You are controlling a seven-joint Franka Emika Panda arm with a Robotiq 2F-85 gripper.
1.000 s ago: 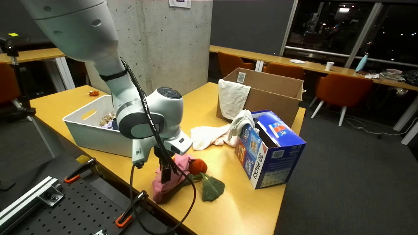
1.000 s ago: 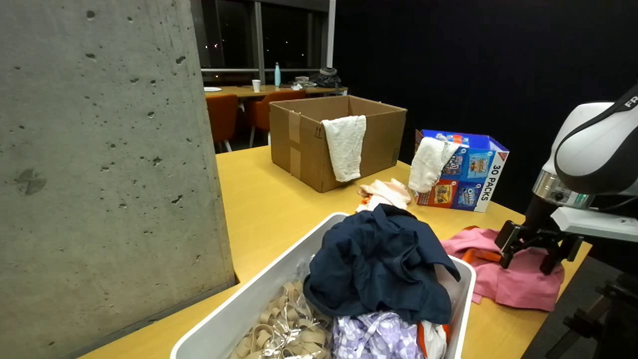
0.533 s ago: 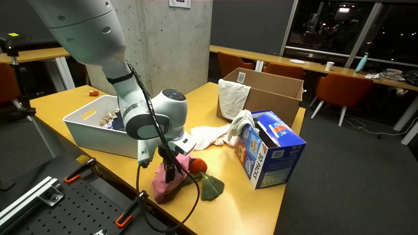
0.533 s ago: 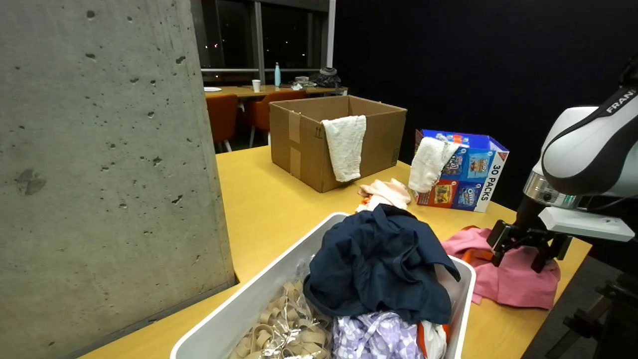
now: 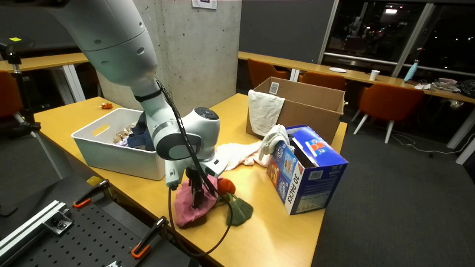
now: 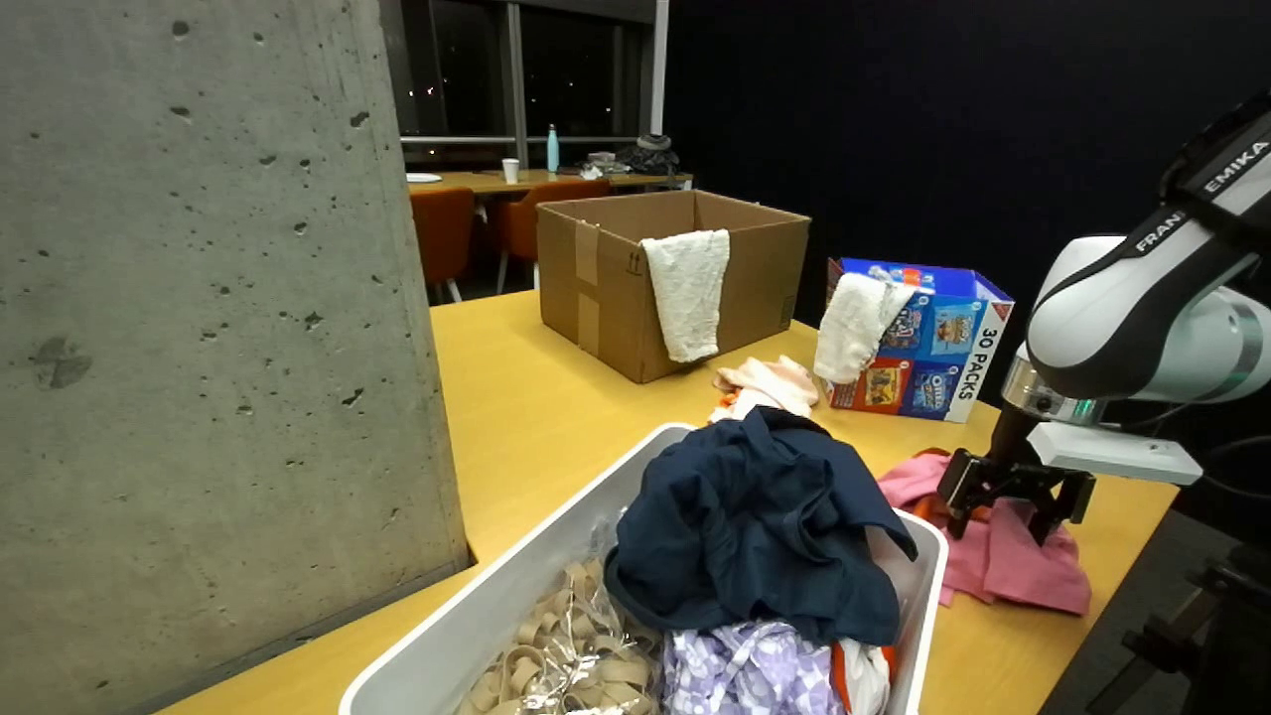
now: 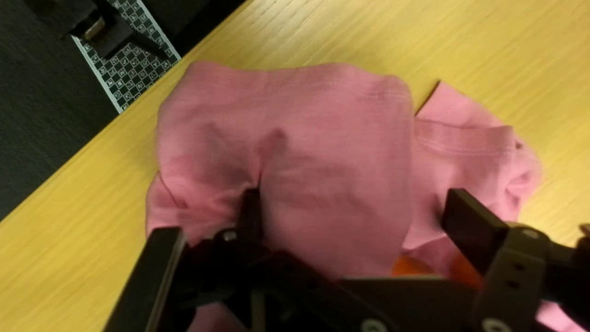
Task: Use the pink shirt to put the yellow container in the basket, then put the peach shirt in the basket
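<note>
The pink shirt (image 5: 185,207) lies crumpled near the table edge; it also shows in an exterior view (image 6: 1033,574) and the wrist view (image 7: 332,138). My gripper (image 6: 998,532) points down on it with fingers spread. In the wrist view the gripper (image 7: 356,196) has pink cloth between its fingers, and one fingertip presses a crease into it. The peach shirt (image 5: 235,155) lies farther back, also seen in an exterior view (image 6: 773,385). The white bin (image 5: 118,161), apparently the basket, stands beside the pink shirt; its rim (image 6: 930,586) shows. No yellow container is visible.
An orange ball-like thing (image 5: 226,186) and green leaf-shaped piece (image 5: 240,211) lie against the shirt. A blue snack box (image 5: 311,178) and a cardboard box (image 5: 308,120) stand behind. Navy cloth (image 6: 760,526) lies in the bin. A concrete pillar (image 6: 218,348) rises beside the table.
The gripper has moved, rightward in one exterior view and leftward in the other, and lower onto the pink shirt. The shirt has bunched and shifted with it. The green piece shifted slightly.
</note>
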